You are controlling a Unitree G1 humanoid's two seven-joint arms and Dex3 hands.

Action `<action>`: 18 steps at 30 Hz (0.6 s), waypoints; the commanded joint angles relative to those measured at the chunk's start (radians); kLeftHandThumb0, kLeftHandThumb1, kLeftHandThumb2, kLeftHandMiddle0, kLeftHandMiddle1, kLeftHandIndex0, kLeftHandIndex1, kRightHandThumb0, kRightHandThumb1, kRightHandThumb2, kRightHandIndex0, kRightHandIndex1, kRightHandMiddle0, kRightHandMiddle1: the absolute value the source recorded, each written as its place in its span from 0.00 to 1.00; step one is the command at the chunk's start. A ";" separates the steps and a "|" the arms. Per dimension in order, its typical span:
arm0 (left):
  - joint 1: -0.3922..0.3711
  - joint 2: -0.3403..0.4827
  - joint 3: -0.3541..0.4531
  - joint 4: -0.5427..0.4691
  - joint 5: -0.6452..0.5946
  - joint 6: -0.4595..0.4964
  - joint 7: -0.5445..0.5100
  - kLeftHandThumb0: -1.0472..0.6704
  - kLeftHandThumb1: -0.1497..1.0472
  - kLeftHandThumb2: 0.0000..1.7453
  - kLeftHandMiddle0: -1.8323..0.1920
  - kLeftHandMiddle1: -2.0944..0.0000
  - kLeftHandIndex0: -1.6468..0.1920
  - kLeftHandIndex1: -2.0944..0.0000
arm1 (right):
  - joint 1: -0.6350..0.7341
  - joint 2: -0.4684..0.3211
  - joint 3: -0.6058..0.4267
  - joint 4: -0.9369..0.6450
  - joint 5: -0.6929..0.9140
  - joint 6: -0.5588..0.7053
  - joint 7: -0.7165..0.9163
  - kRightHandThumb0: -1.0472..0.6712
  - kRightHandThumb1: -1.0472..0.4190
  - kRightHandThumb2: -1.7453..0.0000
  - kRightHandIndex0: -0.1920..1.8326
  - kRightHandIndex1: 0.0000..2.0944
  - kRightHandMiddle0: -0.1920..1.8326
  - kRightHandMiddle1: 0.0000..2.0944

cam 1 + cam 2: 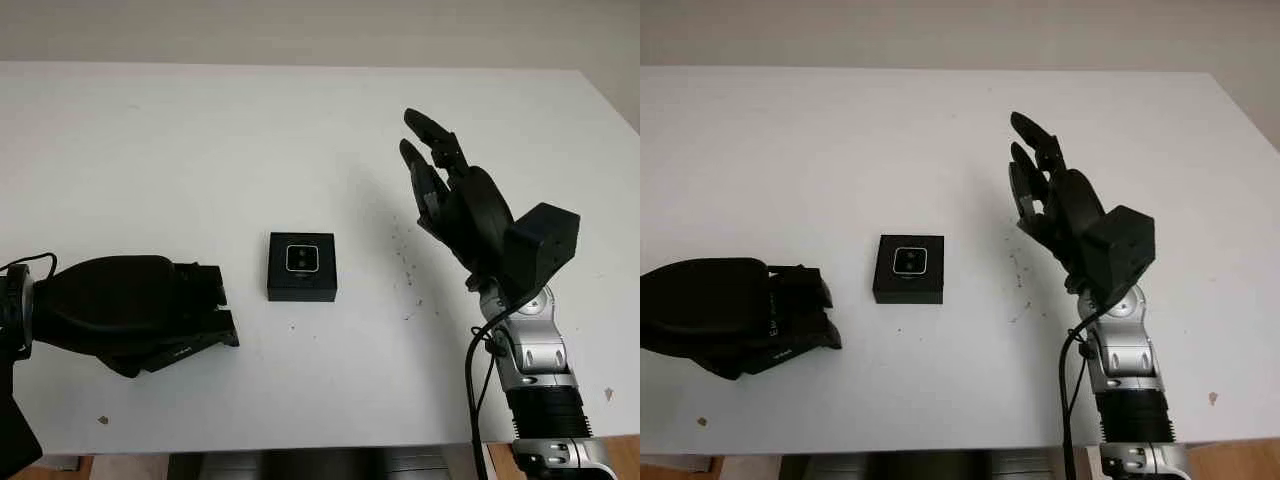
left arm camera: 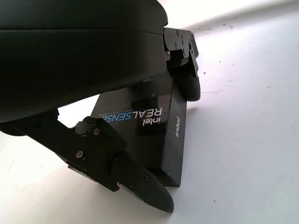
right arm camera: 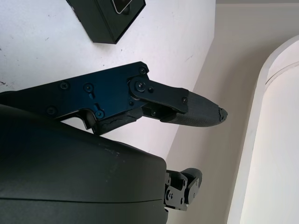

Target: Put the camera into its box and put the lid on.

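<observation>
Sitting at the middle of the white table [image 1: 300,130]: black box [image 1: 301,267], open-topped, camera [image 1: 302,259] set inside it, lens face up. Lid [image 2: 154,133] away from the box, at the near left of the table, between the closing fingers of left robot hand [image 1: 195,315], not yet gripped; glossy black, "intel REALSENSE" printed on top, "intel" on the side edge. Fingers [image 2: 121,175] closing around the lid from both sides in the left wrist view, one finger along the near edge, another at the far corner. Lid tilted, lower edge touching or just off the table, cannot tell which. Left robot hand well left of the box, not touching it. Right robot hand [image 1: 440,190] raised above the table to the right of the box, open, holding nothing, palm turned toward the box, fingertips pointing up and away. Clear gap between right robot hand and box. Box corner seen beyond the right fingers [image 3: 187,109] in the right wrist view. Small dark specks [image 1: 405,265] on the table between box and right robot hand.
</observation>
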 commanded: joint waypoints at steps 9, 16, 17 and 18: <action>-0.037 0.005 0.014 -0.044 -0.020 0.106 -0.003 0.43 1.00 0.13 0.79 0.00 0.90 0.03 | 0.016 -0.001 0.001 -0.017 0.006 0.000 0.008 0.28 0.00 0.63 0.12 0.02 0.00 0.25; -0.118 0.002 0.010 -0.103 -0.148 0.306 -0.131 0.44 1.00 0.07 0.83 0.00 0.89 0.11 | 0.020 0.004 0.006 -0.006 -0.006 -0.011 0.001 0.26 0.00 0.64 0.12 0.03 0.00 0.25; -0.134 0.003 0.003 -0.113 -0.186 0.348 -0.175 0.44 1.00 0.08 0.85 0.00 0.89 0.14 | 0.020 0.004 0.007 -0.007 -0.009 -0.009 -0.001 0.26 0.00 0.64 0.12 0.03 0.00 0.26; -0.143 0.004 -0.001 -0.122 -0.214 0.379 -0.210 0.44 1.00 0.10 0.86 0.00 0.88 0.18 | 0.020 0.004 0.008 -0.008 -0.011 -0.008 -0.003 0.26 0.00 0.64 0.13 0.03 0.00 0.26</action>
